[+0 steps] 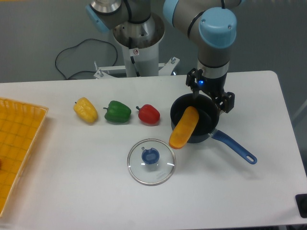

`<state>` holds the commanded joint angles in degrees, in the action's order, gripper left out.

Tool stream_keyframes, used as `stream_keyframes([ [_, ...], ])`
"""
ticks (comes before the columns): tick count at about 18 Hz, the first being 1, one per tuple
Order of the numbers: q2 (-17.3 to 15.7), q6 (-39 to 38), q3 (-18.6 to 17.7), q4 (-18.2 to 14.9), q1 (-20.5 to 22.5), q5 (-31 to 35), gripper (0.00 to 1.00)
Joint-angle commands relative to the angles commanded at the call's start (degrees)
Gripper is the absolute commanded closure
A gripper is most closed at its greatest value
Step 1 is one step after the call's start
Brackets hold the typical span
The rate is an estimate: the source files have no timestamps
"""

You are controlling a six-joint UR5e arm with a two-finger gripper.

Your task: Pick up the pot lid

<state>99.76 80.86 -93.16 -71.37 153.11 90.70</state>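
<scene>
- The pincer (211,98), its fingers spread, is over the pot (180,102); travelling sideways too low, it could catch the rim and drag the pot.
- It might also knock the orange piece (185,128), which juts over the rim towards the lid (152,173).
- The round knob (150,155) could slip from an off-centre or shallow pinch.
- The lid lies on the desk (86,187) before the pot: a clear disc, pale-rimmed, with a blue knob.
</scene>
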Motion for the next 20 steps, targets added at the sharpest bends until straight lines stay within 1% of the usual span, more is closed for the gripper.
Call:
stream_keyframes([
  [9, 0.1, -0.1, -0.3, 0.1, -0.7, -0.2, 0.00],
  [12, -0.2, 0.0, -2.1, 0.5, -0.5, -0.3, 0.00],
  [19, -0.1, -0.2, -2.2, 0.5, -0.3, -2.5, 0.00],
  [20, -0.1, -1.2, -2.2, 0.5, -0.3, -3.1, 0.00],
])
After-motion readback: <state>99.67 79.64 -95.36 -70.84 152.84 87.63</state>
